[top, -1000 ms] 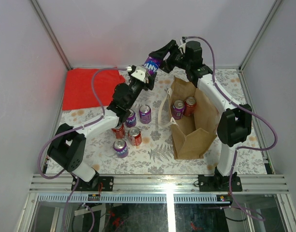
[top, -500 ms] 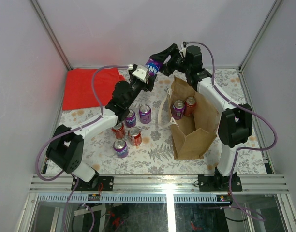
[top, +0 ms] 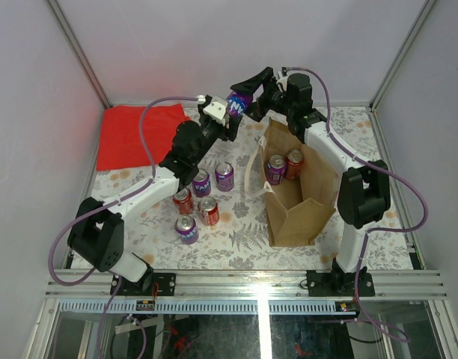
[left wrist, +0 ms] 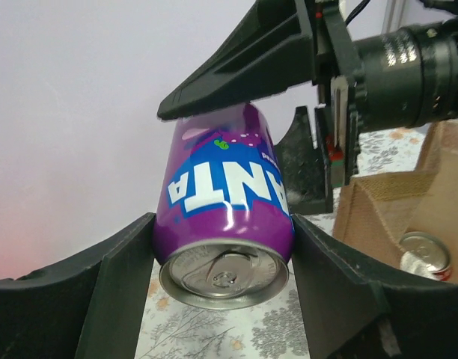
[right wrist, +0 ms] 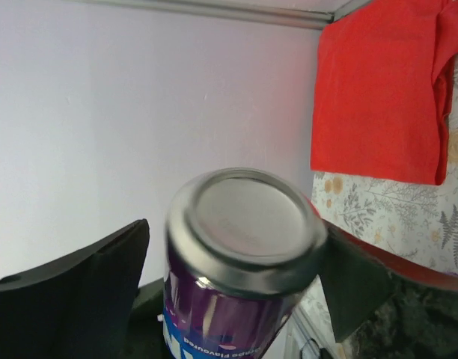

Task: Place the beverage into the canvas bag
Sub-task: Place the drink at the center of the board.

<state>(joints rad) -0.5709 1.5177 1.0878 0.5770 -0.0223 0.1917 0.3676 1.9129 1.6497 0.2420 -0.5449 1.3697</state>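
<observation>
Overall, I was mid-handover above the far end of the bench (top: 236,232), just beyond the open mouth of the canvas bag (top: 298,221). The bag stood upright on the right side with two cans (top: 275,168) already inside, and the red cloth (top: 132,138) lay flat at the far left, well clear.

The left tool (left wrist: 223,221) was clamped on the purple can (left wrist: 225,187), pads against both flanks near the tab end, with the can tilted and lifted off everything. The right tool (right wrist: 235,228) straddled the other end with its jaws apart. I could see a gap on one side, so I judged it had no grip.

To do this well, I reckoned the left jaws had to hold the can firmly as the right let go, since an early release would drop it outside the bag. After that I wanted a short, low carry over the mouth, aiming for the free space nearer the arm bases and not onto the two cans. Five loose cans (top: 208,211) stood on the bench.
</observation>
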